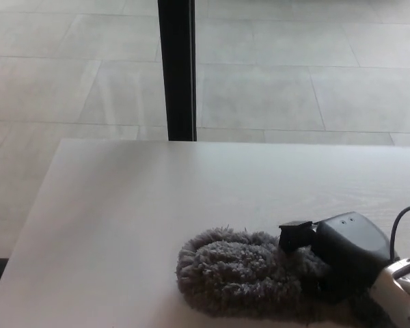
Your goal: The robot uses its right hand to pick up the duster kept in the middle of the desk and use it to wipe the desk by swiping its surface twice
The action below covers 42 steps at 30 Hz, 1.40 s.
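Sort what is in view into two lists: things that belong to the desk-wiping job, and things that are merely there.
Part of the job:
- grey fluffy duster, lying on the desk
- right hand, closed on the duster's right end
- desk, the surface to be wiped

Merely there:
- black post behind the desk
- tiled floor
- black cable by the wrist

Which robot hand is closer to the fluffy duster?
Right. The right hand is pressed into the duster at its right end, gripping it. The left hand is not in view.
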Motion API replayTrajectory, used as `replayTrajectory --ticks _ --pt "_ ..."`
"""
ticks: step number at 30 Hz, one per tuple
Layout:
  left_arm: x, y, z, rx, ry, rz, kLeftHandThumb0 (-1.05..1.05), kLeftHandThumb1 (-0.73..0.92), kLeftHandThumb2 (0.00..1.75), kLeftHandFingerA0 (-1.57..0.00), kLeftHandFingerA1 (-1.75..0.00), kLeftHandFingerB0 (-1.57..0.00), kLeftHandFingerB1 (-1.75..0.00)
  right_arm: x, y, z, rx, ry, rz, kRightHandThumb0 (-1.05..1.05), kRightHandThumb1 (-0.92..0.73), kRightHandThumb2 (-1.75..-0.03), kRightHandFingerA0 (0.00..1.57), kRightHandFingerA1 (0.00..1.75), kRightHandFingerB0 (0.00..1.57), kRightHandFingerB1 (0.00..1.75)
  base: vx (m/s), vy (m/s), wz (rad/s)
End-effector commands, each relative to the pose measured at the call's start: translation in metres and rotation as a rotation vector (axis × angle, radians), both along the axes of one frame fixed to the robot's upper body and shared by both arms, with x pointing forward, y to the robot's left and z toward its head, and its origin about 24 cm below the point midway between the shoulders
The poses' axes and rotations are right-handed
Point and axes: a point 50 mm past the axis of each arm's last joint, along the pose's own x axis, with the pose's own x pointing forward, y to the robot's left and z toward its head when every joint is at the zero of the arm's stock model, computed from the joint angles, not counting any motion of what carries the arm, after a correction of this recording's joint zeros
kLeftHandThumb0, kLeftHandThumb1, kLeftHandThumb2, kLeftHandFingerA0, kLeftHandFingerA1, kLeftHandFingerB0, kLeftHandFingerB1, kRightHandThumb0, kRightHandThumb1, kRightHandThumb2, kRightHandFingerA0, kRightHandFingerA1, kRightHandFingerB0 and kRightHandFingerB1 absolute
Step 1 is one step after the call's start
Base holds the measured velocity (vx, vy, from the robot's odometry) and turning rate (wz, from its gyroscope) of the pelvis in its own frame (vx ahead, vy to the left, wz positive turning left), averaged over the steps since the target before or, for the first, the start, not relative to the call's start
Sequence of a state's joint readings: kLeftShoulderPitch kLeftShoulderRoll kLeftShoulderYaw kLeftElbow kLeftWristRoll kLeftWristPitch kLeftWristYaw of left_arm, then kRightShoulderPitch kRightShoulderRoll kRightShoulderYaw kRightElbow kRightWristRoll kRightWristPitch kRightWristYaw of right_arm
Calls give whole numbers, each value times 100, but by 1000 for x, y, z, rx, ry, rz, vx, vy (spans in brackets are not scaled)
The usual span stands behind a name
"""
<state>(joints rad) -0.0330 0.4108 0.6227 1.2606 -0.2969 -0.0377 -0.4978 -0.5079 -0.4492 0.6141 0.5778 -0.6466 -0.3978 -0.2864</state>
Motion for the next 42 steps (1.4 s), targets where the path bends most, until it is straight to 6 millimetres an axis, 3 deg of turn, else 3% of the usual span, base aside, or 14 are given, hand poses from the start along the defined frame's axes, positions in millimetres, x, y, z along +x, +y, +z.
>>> replayTrajectory --ticks 1,10,13,16,17,21,23,24,32,33,34,35,40,42 --pt "5 6 7 -16 -74 25 -84 92 77 -32 -57 -25 -39 -32 -8 -10 183 -348 81 -22 -60 -108 100 169 73 122 0 0 0" --pt "9 5 9 -14 -99 2 -86 92 78 -29 -58 -21 -41 -40 8 -18 162 -454 128 -28 -61 -77 104 169 88 115 0 0 0" --pt "11 6 10 -15 -99 12 -85 92 78 -33 -58 -25 -40 -45 16 -23 66 -441 246 -24 -55 -93 104 175 78 141 0 0 0" --pt "11 5 9 -18 -99 20 -85 92 77 -32 -58 -26 -40 -51 19 -30 -21 -392 339 -26 -52 -94 101 175 77 132 0 0 0" --pt "11 6 9 -13 -96 11 -85 92 79 -32 -58 -24 -40 -54 20 -35 -62 -391 400 -35 -51 -106 130 137 86 101 0 0 0" --pt "10 7 11 -16 -106 11 -86 92 78 -29 -57 -21 -40 -59 15 -46 -161 -366 484 -35 -49 -102 130 137 86 104 0 0 0" --pt "11 8 12 -12 -109 13 -84 92 79 -29 -55 -22 -40 -57 6 -51 -255 -364 500 -31 -61 -78 105 168 81 105 0 0 0" --pt "11 8 12 -11 -112 12 -84 92 77 -32 -55 -26 -39 -56 4 -52 -259 -358 498 -36 -49 -98 129 136 83 98 0 0 0" --pt "13 8 13 -16 -137 9 -84 92 76 -32 -57 -25 -40 -44 -24 -61 -446 -334 472 -40 -42 -91 130 140 80 89 0 0 0" --pt "13 8 13 -19 -147 9 -84 92 77 -31 -58 -24 -42 -43 -28 -62 -444 -333 445 -34 -54 -65 105 169 87 88 0 0 0" --pt "13 7 13 -17 -151 1 -85 92 76 -31 -57 -24 -39 -39 -39 -62 -456 -286 381 -35 -40 -91 131 138 85 87 0 0 0" --pt "14 7 14 -15 -153 -4 -85 92 76 -32 -56 -24 -39 -37 -46 -62 -460 -244 338 -33 -56 -68 107 170 89 80 0 0 0" --pt "16 7 15 -18 -180 -5 -92 78 89 -30 -59 -23 -45 -32 -66 -61 -541 -223 284 -35 -40 -90 130 137 85 83 0 0 0" --pt "15 7 15 -19 -178 -14 -93 81 88 -27 -57 -21 -43 -31 -83 -62 -646 -232 212 -33 -56 -64 93 162 91 87 0 0 0"
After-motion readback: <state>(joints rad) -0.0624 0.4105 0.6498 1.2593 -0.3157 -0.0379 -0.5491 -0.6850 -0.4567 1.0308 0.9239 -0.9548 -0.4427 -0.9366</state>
